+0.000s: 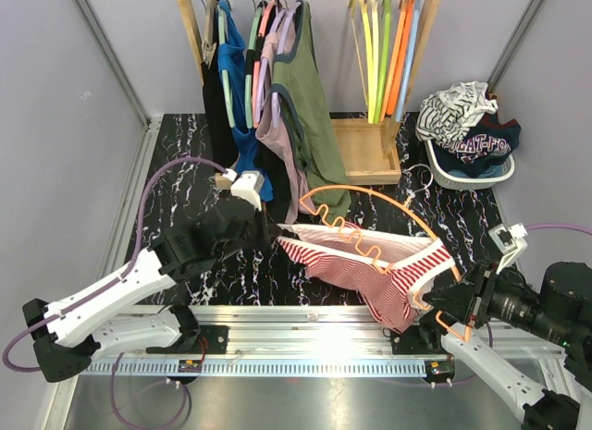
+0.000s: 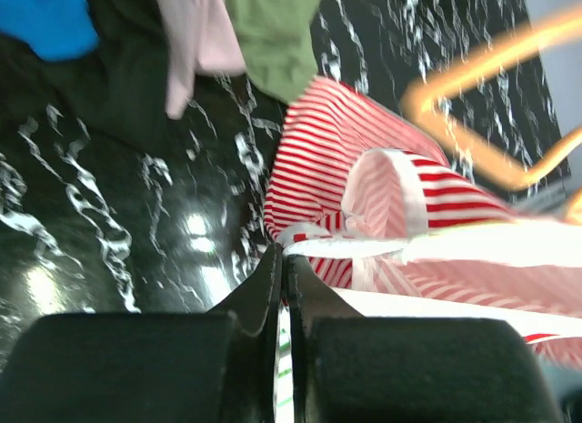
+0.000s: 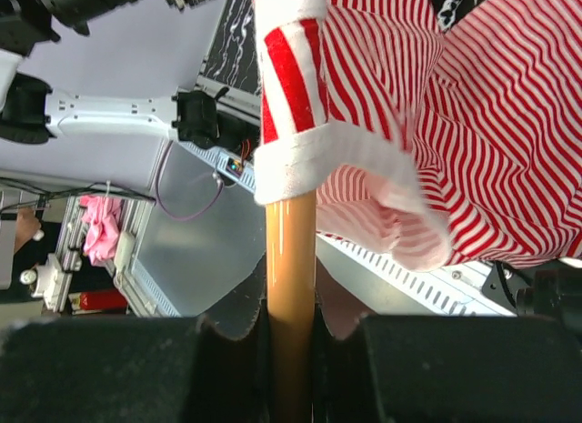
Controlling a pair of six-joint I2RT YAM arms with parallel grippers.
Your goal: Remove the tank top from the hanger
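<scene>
Your striped tank top is draped over the orange hanger and is not off it yet. The hanger lies tilted above the table.

Your right gripper is clamped on the hanger's near right end. In the right wrist view its 2 fingers press tight on the orange bar. A white-edged strap wraps the bar just above them.

Your left gripper sits at the hanger's left end. Its jaws are pinched together on the shirt's white hem, with no gap showing.

As I judge it, the step in hand is drawing the shirt off the hanger's left end.

- **Pull direction:** Hold the hanger fixed with the right gripper. Pull with the left, away from the hanger along its length, not upward.
- **Pace:** Go slowly. The hanger's wavy lower bar can snag the fabric, and the strap by your right fingers probably has to slide free of the bar.
- **If the cloth goes taut:** Tip the hanger's left end down instead of tugging harder. The pinch on the hem looks thin and could slip.
- **Clearance:** Stay clear of the hanging clothes behind the hanger.
</scene>
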